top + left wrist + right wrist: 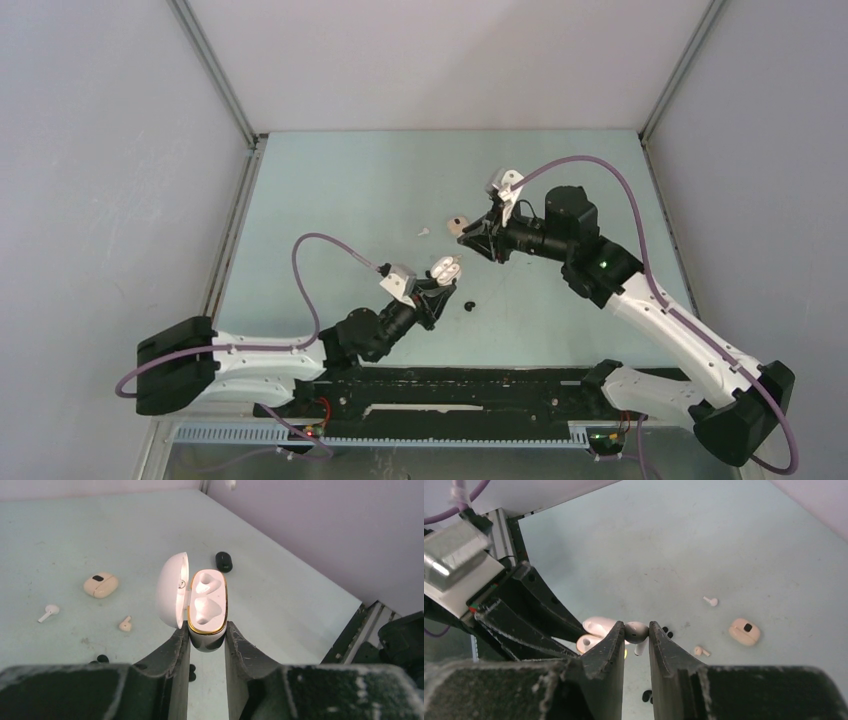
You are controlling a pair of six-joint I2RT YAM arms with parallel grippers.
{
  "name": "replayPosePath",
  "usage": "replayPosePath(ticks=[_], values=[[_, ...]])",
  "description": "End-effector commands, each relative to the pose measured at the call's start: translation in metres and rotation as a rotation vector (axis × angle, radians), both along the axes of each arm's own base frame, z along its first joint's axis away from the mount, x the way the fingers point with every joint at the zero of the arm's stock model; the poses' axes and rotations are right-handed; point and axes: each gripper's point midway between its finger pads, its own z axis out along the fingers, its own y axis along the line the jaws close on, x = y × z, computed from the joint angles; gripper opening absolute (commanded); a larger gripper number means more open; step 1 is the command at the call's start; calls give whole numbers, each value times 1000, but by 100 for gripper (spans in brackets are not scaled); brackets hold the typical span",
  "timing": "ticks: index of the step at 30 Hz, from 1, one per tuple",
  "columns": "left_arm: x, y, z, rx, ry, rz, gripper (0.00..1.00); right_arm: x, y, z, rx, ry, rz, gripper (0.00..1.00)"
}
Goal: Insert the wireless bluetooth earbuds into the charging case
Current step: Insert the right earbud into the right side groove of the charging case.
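My left gripper [207,634] is shut on the base of an open white charging case [207,602] with a gold rim. Its lid [172,590] hangs open to the left and both wells are empty. In the top view the case [448,267] is at the tip of the left gripper [438,285]. My right gripper [636,631] is shut on a white stemmed earbud [636,632], stem pointing down, just beyond and above the case [596,630]. It shows in the top view [472,242] a little right of and beyond the case.
On the table lie a beige closed case [101,585], a white stemmed earbud [48,612], a beige earbud [125,624], a black rounded piece [224,561] and small black ear tips [666,630]. The beige case [744,631] also shows in the right wrist view.
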Motion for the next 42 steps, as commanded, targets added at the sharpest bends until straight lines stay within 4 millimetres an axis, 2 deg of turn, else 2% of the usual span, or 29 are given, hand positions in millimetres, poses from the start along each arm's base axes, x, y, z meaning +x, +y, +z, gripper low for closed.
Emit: replayPosePath(ticks=[1, 6, 16, 21, 28, 42], values=[[5, -4, 46, -176, -23, 29, 0, -8, 1, 15, 105, -31, 6, 0], [5, -5, 60, -245, -8, 28, 0, -14, 2, 14, 133, -39, 23, 0], [8, -14, 69, -257, -12, 26, 0, -26, 11, 17, 149, -70, 101, 0], [7, -12, 73, -270, -17, 24, 0, -27, 13, 10, 140, -72, 116, 0], [6, -8, 73, -275, -22, 29, 0, -28, 17, 2, 123, -69, 122, 0], [5, -6, 69, -274, -27, 26, 0, -17, 18, -6, 90, -121, 95, 0]])
